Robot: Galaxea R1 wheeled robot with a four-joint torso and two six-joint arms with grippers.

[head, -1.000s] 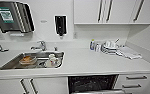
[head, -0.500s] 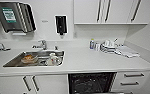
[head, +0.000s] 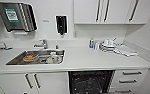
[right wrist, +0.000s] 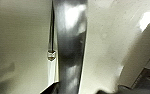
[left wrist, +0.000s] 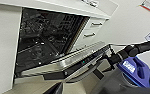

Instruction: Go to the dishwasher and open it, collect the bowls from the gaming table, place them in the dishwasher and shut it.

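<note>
The dishwasher [head: 89, 82] stands open under the white counter, its dark inside showing between the cabinet doors and the drawers. In the left wrist view its racks [left wrist: 46, 37] show in the dark cavity, and the steel-fronted door [left wrist: 78, 58] hangs partly lowered. A dark arm of the robot [left wrist: 131, 51] reaches to the door's outer edge. The right wrist view looks from very close at a brushed-steel bar [right wrist: 69, 50], apparently the door handle, against a pale surface. The bowls and the gaming table are out of view.
A steel sink [head: 16, 61] holding several dishes and a tap [head: 42, 44] lie left of the dishwasher. Bottles and cloths [head: 108, 45] crowd the counter's back right. Drawers [head: 131, 77] flank the dishwasher on the right, white cabinet doors [head: 31, 81] on the left.
The dark opening under the counter looks larger and darker than a second ago, so the door has swung further down. The head view has shifted only slightly.
</note>
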